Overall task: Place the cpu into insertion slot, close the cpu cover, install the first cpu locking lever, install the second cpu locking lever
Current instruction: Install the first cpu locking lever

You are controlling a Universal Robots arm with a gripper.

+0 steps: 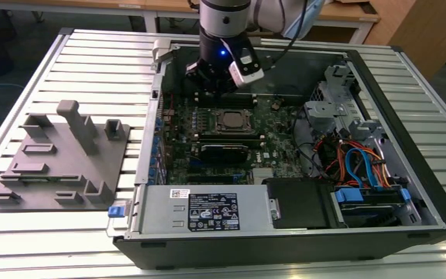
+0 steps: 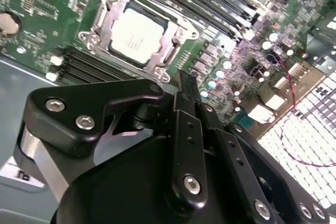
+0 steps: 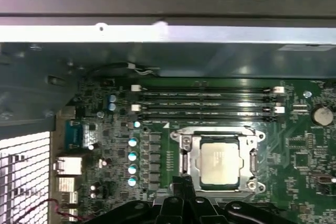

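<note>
A slatted white table (image 1: pixel 91 64) bears an open black computer case (image 1: pixel 285 256), its printed label (image 1: pixel 213 212) illegible. The pale silvery square cpu (image 2: pixel 137 38) sits under the thin silvery cpu cover (image 2: pixel 106 24). The black gripper (image 2: pixel 184 80) hovers nearby, pinched together and empty.

No wording could be made out anywhere. In the exterior view, a black label (image 1: pixel 213 212) crowded with pale print and small symbols lay on the silver power supply (image 1: pixel 157 218) at the near side of the computer case (image 1: pixel 285 247). A small white sticker (image 1: pixel 179 193) sat just beside it, towards the exterior view's left. Faint markings sat on the cpu (image 2: pixel 137 38) (image 3: pixel 219 163) in both wrist views, too indistinct to read.
</note>
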